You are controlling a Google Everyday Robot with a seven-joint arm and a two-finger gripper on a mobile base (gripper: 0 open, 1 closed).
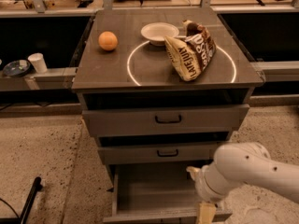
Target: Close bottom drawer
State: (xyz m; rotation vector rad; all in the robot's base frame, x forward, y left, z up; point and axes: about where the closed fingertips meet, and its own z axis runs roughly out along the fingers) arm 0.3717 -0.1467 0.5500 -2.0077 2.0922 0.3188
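A speckled stone floor runs under a grey cabinet that stands against a long low counter; on a ledge to the cabinet's left sit a white cup and, just beside it, a dark dish; a black bar lies tilted on the floor at lower left. The cabinet top bears a thin white ring; an orange rests outside the ring to the left, well apart from the rest; a white bowl sits on the ring's far edge, and a crumpled brown snack bag lies just beside it, inside the ring. Below the top, the top drawer and the middle drawer each show a black loop handle and a dark gap above the front. The bottom drawer stands pulled far out toward the camera, its grey box open to view and its front edge near the lower border. The white arm reaches in from the right, over the drawer's right corner; the gripper hangs down at the right end of the drawer's front, partly cut off by the border; whether it is open or closed, or touching the front, I cannot tell.
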